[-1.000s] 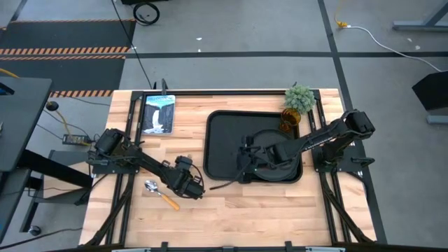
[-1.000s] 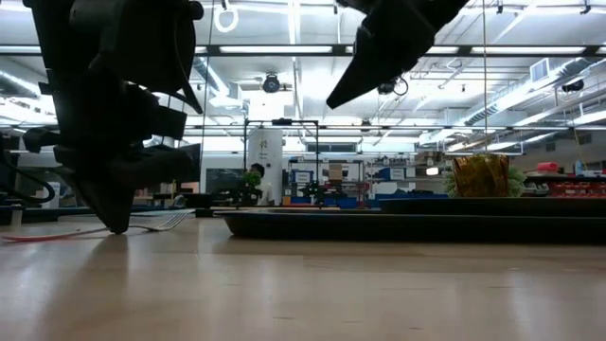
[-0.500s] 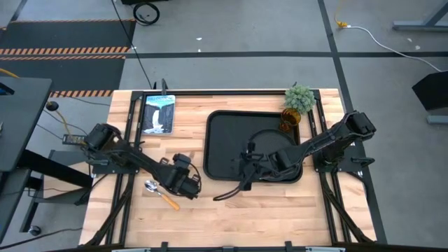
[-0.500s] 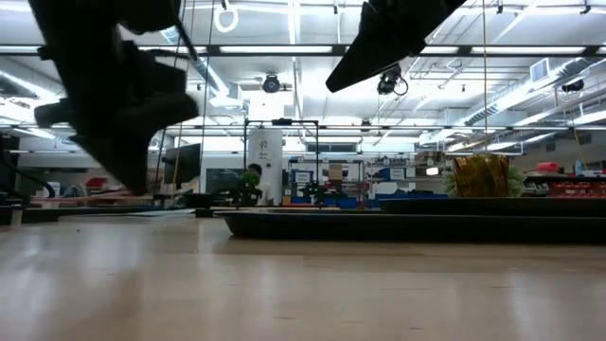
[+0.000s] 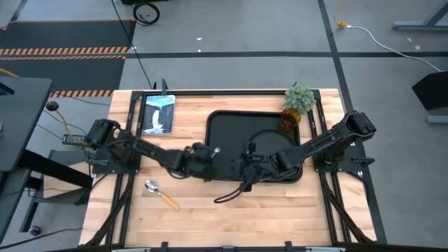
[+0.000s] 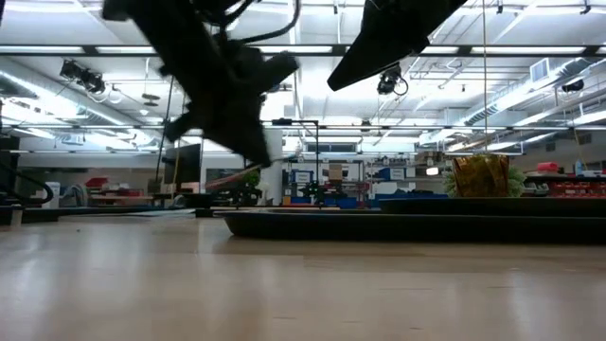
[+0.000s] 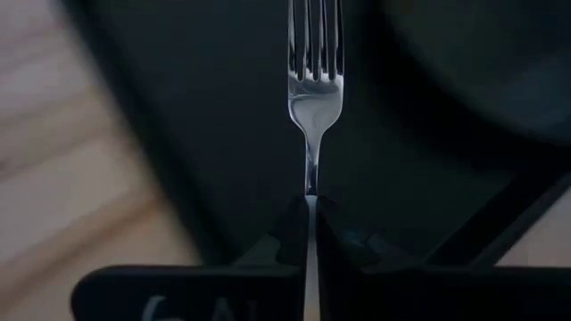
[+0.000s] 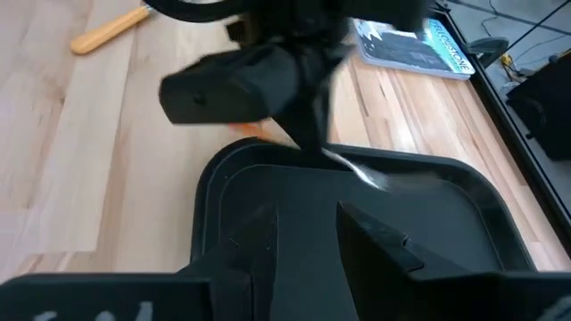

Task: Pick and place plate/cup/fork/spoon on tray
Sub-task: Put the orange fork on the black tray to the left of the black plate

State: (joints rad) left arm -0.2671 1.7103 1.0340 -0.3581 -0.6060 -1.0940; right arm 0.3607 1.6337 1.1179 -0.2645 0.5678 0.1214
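Observation:
My left gripper (image 5: 205,155) is shut on the fork (image 7: 314,85), whose silver tines (image 5: 218,149) hang over the left edge of the black tray (image 5: 227,129). In the low view the gripper (image 6: 232,114) is well above the table. The round black plate (image 5: 269,140) lies in the tray's right half. My right gripper (image 8: 312,234) is open and empty above the tray, by the plate's left side (image 5: 248,166). The amber cup (image 5: 289,121) stands at the tray's far right corner. The spoon (image 5: 160,193) lies flat on the wood, left of the tray. My left gripper pinches the fork between its two fingers (image 7: 294,234), on the slim stem just behind the tines (image 7: 310,183). The fingers lie along the fork, with the tines pointing straight out ahead of them. The fork is lifted clear of table and tray, its orange handle (image 6: 227,178) trailing behind.
A green potted plant (image 5: 299,98) stands behind the cup at the far right. A blue book (image 5: 158,113) lies at the far left. A dark cable (image 5: 231,194) loops over the wood near the tray's front edge. Bare wood lies along the near side.
My left gripper has risen from the table beside the spoon with the fork, then gone toward the table's right and far edge. The fork, first low by the wood, is now lifted clear with its tines over the tray's left edge.

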